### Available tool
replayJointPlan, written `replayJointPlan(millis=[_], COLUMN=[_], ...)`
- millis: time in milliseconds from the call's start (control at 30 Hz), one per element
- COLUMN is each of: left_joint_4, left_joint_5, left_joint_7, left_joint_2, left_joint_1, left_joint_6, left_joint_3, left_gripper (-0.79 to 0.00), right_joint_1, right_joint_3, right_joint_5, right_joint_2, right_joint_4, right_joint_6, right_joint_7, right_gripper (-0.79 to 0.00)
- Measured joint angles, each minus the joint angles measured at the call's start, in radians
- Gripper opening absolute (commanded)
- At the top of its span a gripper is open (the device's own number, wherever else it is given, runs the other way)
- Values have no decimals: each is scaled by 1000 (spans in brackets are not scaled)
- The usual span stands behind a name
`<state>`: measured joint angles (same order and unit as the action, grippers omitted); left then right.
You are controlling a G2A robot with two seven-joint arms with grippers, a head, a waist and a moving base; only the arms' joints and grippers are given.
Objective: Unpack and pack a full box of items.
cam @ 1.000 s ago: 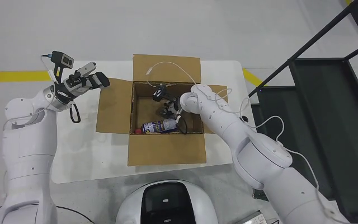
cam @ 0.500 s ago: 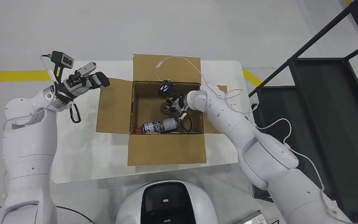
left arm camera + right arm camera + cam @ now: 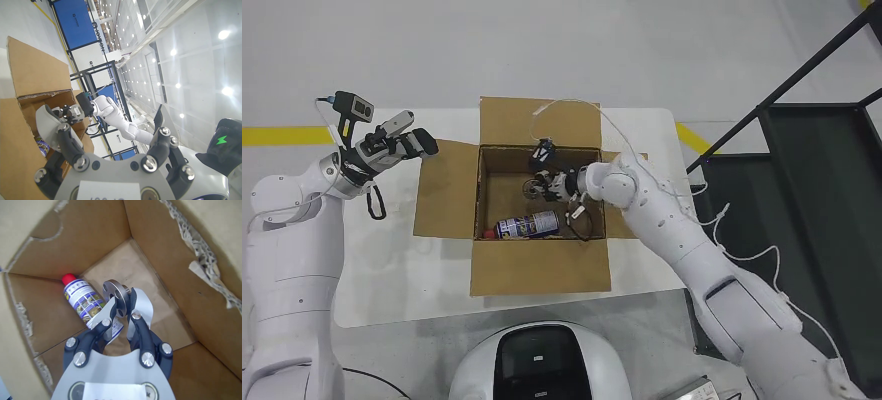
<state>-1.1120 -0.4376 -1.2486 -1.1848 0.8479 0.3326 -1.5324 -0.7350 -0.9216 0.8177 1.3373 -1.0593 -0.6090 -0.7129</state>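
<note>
The open cardboard box (image 3: pixel 542 268) sits on the table (image 3: pixel 387 275), with a spray can (image 3: pixel 83 298) laid on its floor. The steel flange (image 3: pixel 115 293), judged heavy, rigid and slick, is clamped across its disc by the right tool (image 3: pixel 123 301), seemingly just off the floor. The left tool (image 3: pixel 101 117) is held spread apart outside the box.

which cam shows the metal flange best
The right wrist view: the metal flange sits close up, bolt holes plain, clamped between the right gripper's fingers inside the box. The top view gives only a small grey speck at that gripper. In the left wrist view I cannot make it out.
</note>
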Motion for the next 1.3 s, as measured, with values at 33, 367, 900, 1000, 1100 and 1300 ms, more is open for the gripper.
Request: replayJointPlan(millis=[33,367,900,1000,1100,1300], left_joint_4=[0,0,0,0,0,0], left_joint_5=[0,0,0,0,0,0], left_joint_7=[0,0,0,0,0,0], left_joint_2=[0,0,0,0,0,0], left_joint_1=[0,0,0,0,0,0], left_joint_6=[0,0,0,0,0,0], left_joint_3=[0,0,0,0,0,0], left_gripper=[0,0,0,0,0,0], right_joint_1=[-32,-351,-514,-514,-514,-514], right_joint_3=[-29,-329,-484,-484,-484,-484], right_joint_5=[-2,-56,-113,-113,-113,-113], right_joint_2=[-13,-108,-141,-141,-141,-141], right_joint_4=[-57,-520,-654,-654,-654,-654], right_joint_6=[5,63,79,79,79,79], right_joint_7=[-15,-104,-46,-46,-46,-46], right_gripper=[-785,-785,-785,-785,-785,-785])
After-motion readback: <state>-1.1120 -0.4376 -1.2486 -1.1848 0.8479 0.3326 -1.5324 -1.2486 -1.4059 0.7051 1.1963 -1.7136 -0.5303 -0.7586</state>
